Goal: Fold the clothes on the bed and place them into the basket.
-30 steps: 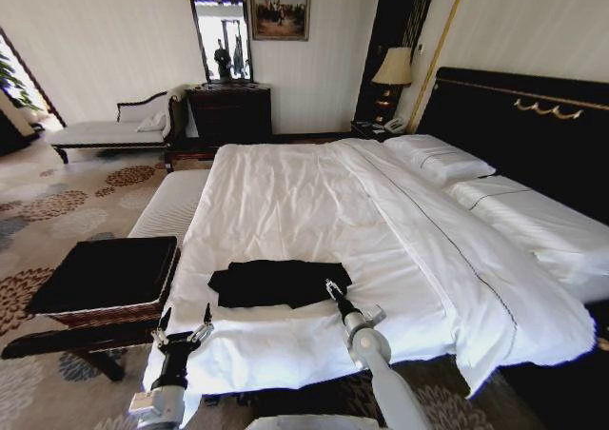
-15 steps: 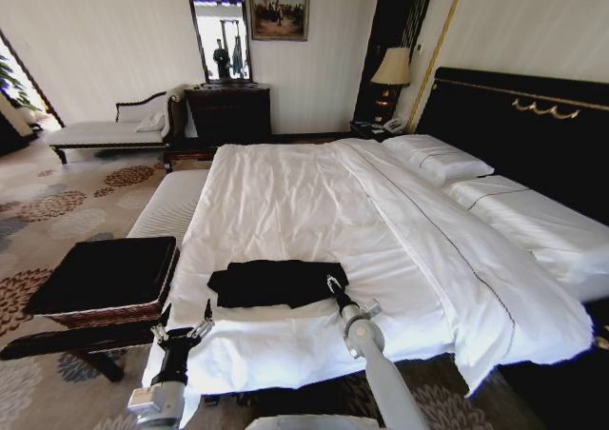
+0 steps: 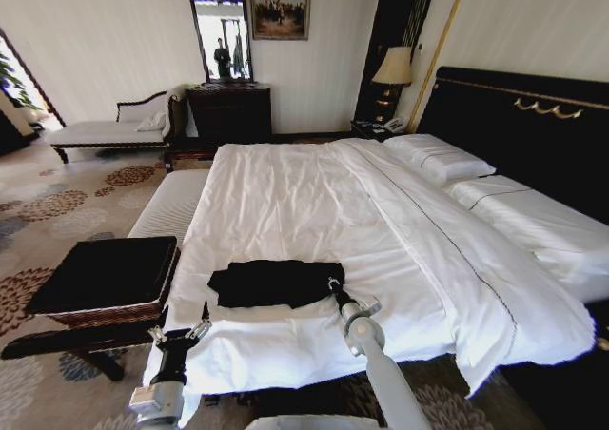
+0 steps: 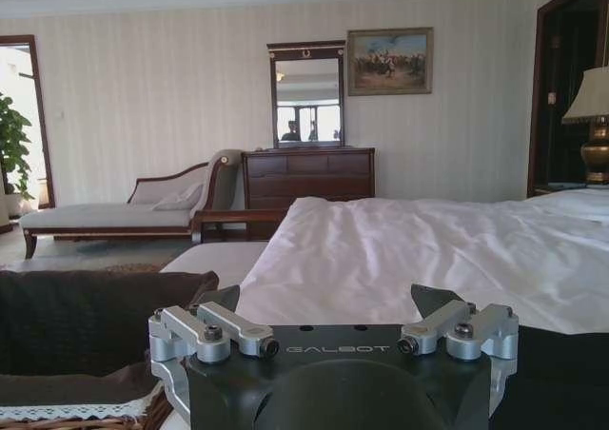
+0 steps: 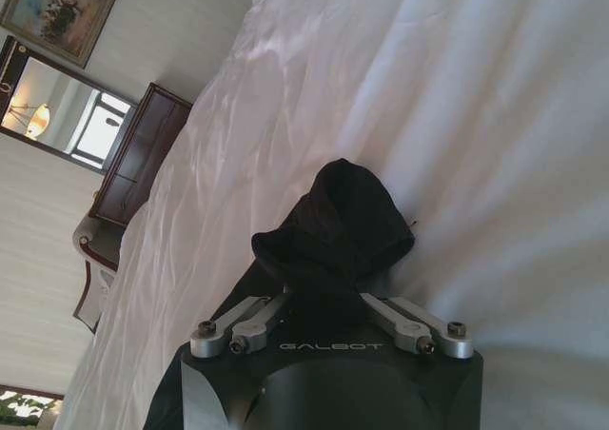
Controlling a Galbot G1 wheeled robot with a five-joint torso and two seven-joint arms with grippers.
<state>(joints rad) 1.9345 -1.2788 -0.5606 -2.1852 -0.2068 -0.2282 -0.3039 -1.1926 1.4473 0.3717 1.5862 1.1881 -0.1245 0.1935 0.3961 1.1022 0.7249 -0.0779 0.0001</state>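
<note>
The clothes (image 3: 274, 283), a black T-shirt, lie folded near the foot of the white bed (image 3: 304, 202). My right gripper (image 3: 333, 284) is at the shirt's right edge. In the right wrist view this gripper (image 5: 325, 283) is shut on a bunched fold of the black cloth (image 5: 335, 225). My left gripper (image 3: 183, 323) hovers open at the bed's near left corner, between the bed and the basket (image 3: 105, 276). In the left wrist view its fingers (image 4: 228, 297) stand wide apart with nothing between them, and the basket's black top (image 4: 86, 321) lies just beside it.
A long white padded bench (image 3: 171, 206) runs along the bed's left side behind the basket. A dark dresser (image 3: 228, 114) with a mirror and a white chaise longue (image 3: 109, 130) stand at the far wall. A lamp (image 3: 392, 68) and the black headboard (image 3: 519, 130) are at the right.
The right gripper has shifted slightly and the shirt's right edge has drawn in a little toward the left. The left gripper has barely moved.
</note>
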